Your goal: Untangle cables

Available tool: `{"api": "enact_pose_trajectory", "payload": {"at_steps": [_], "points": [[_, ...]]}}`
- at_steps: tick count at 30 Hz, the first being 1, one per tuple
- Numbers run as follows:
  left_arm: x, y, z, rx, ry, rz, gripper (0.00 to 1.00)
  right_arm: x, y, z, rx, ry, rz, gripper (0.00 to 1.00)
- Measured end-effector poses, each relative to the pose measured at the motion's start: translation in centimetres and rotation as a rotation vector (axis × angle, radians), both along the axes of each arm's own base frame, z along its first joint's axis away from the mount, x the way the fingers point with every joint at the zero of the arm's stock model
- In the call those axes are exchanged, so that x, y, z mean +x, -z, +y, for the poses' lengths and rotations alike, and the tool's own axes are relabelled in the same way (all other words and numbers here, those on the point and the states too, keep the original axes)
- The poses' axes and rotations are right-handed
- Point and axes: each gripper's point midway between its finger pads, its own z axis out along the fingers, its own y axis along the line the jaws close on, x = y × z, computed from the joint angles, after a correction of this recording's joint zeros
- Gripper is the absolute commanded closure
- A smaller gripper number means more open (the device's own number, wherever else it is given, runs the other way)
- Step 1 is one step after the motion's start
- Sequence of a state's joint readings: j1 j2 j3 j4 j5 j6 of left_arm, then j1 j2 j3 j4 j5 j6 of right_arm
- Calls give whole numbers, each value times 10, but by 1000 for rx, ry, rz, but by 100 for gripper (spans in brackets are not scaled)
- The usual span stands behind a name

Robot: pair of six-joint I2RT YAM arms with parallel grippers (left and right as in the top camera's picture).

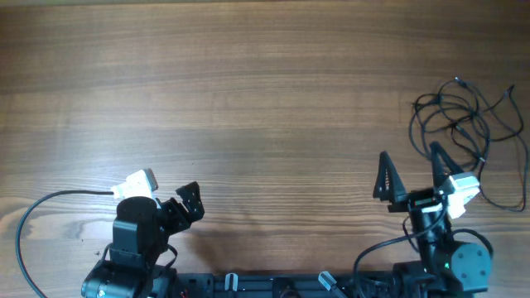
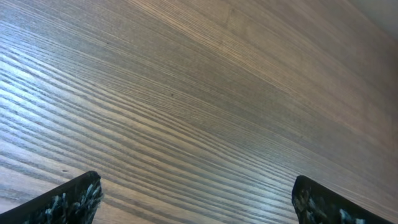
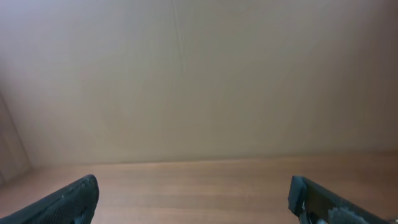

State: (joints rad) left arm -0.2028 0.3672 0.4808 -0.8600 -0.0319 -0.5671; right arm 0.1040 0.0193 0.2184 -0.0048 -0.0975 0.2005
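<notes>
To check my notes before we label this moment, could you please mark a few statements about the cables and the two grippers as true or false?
1. The tangled thin black cables lie near the right edge of the brown wooden table. True.
2. The right gripper is shut on the cables. False: its fingers are spread wide, and the right wrist view shows nothing between them.
3. The left gripper is open over bare wood. True.
4. The cables lie in the middle of the table, between the two arms. False: they lie out to the right, beside the right gripper and far from the left one.
</notes>
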Motion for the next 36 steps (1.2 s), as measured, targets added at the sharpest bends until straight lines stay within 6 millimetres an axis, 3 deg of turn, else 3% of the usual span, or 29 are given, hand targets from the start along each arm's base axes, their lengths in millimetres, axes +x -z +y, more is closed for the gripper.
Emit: {"api": "enact_pose_trajectory", "payload": {"at_steps": [9, 19, 36], "points": [[0, 0, 0, 0, 1, 0, 0, 11, 17, -9, 17, 57, -77, 0], [0, 0, 0, 0, 1, 0, 0, 24, 101, -9, -174, 81, 178, 0], [0, 0, 0, 0, 0, 0, 0, 24, 101, -9, -193, 76, 173, 0]]}}
